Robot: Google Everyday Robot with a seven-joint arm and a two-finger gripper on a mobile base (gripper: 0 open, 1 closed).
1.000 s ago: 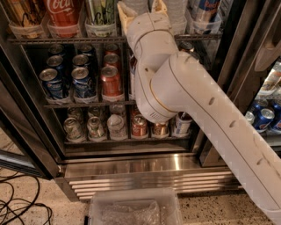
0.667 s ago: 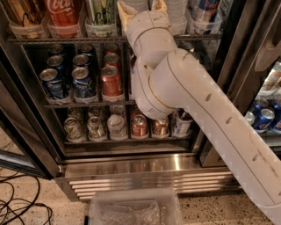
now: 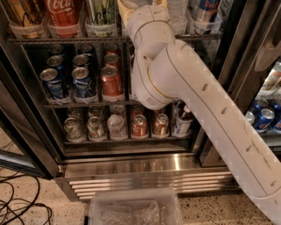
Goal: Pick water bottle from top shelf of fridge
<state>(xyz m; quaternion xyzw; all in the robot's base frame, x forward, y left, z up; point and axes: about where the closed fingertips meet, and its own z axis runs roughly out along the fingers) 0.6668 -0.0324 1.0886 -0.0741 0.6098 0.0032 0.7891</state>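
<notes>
The water bottle (image 3: 178, 13) stands on the top shelf (image 3: 66, 39) at the upper middle of the frame, its cap out of view, just left of a blue-and-silver can (image 3: 206, 9). The gripper (image 3: 142, 3) is at the top edge just left of the bottle; I cannot tell how its jaws stand. A Coca-Cola can (image 3: 63, 13) stands upper left, and the fridge (image 3: 153, 173) grille runs below

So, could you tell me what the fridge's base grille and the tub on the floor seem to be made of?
Base grille: likely brushed stainless steel, with streaky reflections. Tub: probably translucent plastic, with cloudy, semi-clear walls. The gripper is at the top shelf, at the picture's upper edge.
</notes>
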